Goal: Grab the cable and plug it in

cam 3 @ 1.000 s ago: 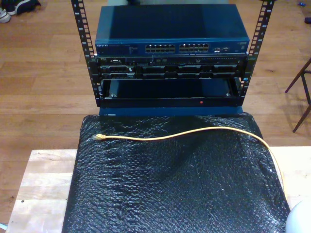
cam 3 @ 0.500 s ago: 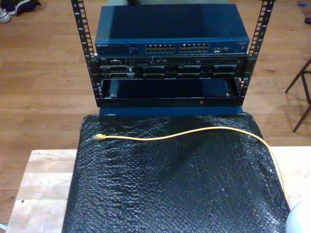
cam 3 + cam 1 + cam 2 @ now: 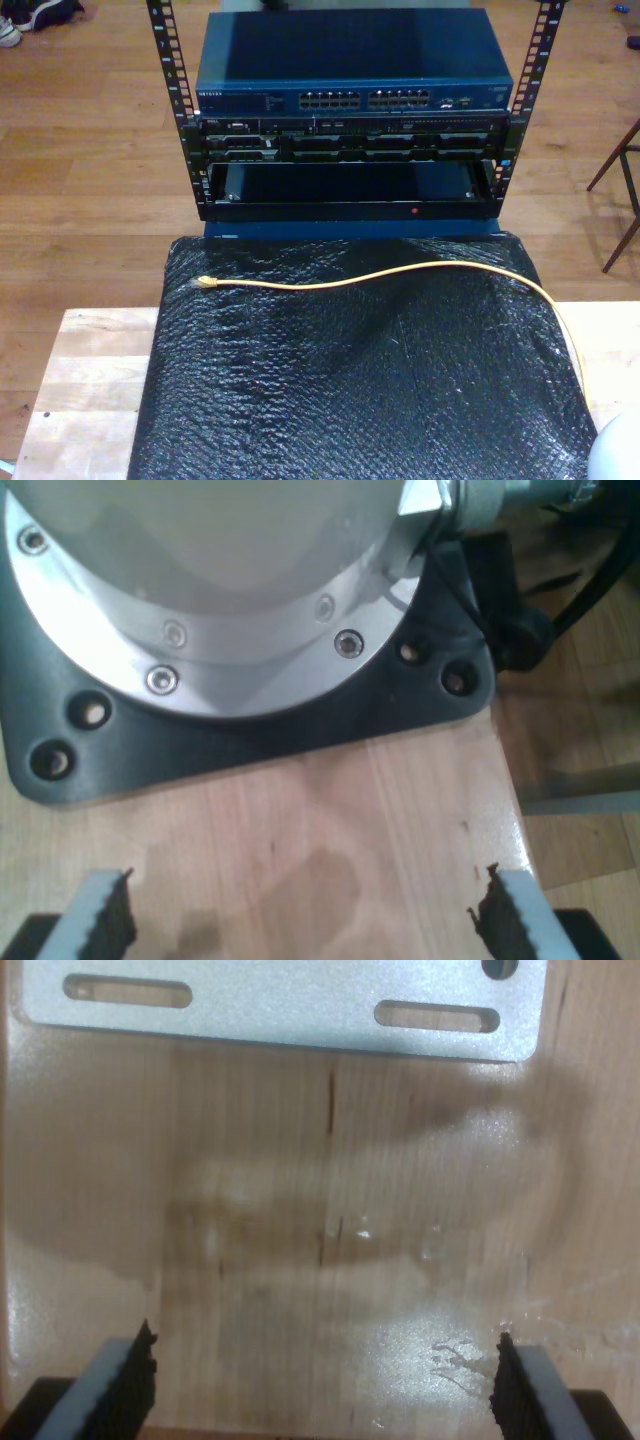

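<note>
The yellow-orange cable (image 3: 400,271) lies across the black bubble-wrap mat (image 3: 360,380), its clear plug (image 3: 203,283) toward the exterior view's left, its other end running off over the mat's edge at the exterior view's right. My first gripper (image 3: 300,920) is open over bare wood, facing a round metal arm base (image 3: 200,590) on a black plate. My second gripper (image 3: 320,1390) is open over bare wood too, facing a slotted metal bracket (image 3: 280,1005). Nothing sits between either pair of fingers.
Beyond the mat stands a black rack (image 3: 190,150) holding a blue network switch (image 3: 350,70) with rows of ports (image 3: 365,99) and further units below. A wooden table (image 3: 90,380) carries the mat. A white rounded arm part (image 3: 618,455) shows at the exterior view's lower right.
</note>
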Controlling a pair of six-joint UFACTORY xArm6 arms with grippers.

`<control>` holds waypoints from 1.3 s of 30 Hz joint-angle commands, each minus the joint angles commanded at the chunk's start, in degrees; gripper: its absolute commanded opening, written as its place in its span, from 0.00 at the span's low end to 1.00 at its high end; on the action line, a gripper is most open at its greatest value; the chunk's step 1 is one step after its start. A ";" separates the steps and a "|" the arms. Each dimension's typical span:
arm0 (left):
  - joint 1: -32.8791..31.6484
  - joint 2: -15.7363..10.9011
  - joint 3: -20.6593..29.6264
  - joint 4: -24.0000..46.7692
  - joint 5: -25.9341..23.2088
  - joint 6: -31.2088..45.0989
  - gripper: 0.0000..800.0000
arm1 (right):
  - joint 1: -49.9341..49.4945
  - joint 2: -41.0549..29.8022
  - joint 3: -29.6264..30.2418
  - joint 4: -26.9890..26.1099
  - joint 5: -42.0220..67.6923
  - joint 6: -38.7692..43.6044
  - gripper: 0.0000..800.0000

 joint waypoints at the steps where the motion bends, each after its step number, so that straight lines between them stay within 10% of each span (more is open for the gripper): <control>1: 0.00 0.00 0.00 0.00 0.00 0.00 1.00 | 0.00 0.00 0.00 0.00 0.00 0.00 1.00; 31: -0.09 0.09 -0.44 0.18 0.35 -0.18 1.00 | 0.09 -1.49 -0.53 -0.26 0.70 -0.09 1.00; 39: -0.09 -0.44 -3.78 0.26 6.77 -0.18 1.00 | -0.09 -6.68 -3.69 -0.35 6.51 0.35 1.00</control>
